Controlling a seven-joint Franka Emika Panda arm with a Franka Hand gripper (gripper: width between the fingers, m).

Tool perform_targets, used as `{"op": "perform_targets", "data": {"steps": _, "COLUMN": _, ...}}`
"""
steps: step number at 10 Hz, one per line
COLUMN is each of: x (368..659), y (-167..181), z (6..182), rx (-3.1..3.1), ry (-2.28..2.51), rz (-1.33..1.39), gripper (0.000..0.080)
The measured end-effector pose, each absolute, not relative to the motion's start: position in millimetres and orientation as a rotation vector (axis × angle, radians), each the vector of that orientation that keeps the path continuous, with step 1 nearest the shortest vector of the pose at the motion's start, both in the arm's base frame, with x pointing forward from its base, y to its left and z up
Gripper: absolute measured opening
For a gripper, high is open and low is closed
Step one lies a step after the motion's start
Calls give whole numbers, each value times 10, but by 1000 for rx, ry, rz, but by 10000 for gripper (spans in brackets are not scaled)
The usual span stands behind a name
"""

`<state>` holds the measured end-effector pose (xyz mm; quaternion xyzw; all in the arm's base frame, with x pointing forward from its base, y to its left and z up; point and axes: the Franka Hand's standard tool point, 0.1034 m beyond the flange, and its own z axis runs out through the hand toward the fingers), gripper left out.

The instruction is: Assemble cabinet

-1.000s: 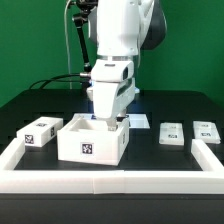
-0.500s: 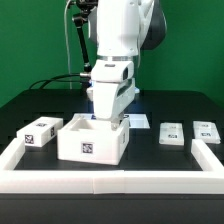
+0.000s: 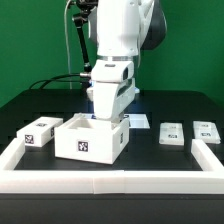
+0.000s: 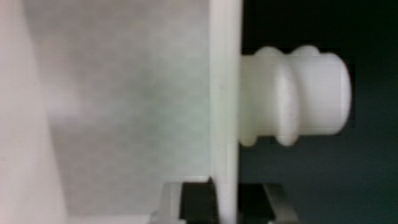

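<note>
Four parts: box (image 3: pixel 90 142) sat mid-surface (image 3: pixel 180 105); block (image 3: pixel 40 131) and panels (image 3: pixel 172 134) lay apart, waiting.
End effector (image 4: pixel 228 200): closed on the box's far wall, seemingly to shift or turn it.

White cabinet body (image 3: pixel 92 140) with black-and-white square tags (image 3: pixel 85 149), on black table (image 3: pixel 150 156)

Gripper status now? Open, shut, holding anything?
Gripper: shut on a wall of the cabinet body, with one finger on each side of the wall in the wrist view.
</note>
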<state>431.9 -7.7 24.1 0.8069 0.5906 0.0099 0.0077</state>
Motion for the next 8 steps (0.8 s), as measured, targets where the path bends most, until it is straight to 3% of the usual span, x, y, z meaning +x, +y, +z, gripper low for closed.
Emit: {"op": "perform_targets", "data": {"steps": 8, "x": 4592, "y": 215, "z": 261, "rx": 2312, "ry": 2146, "rz": -38, "gripper": 34}}
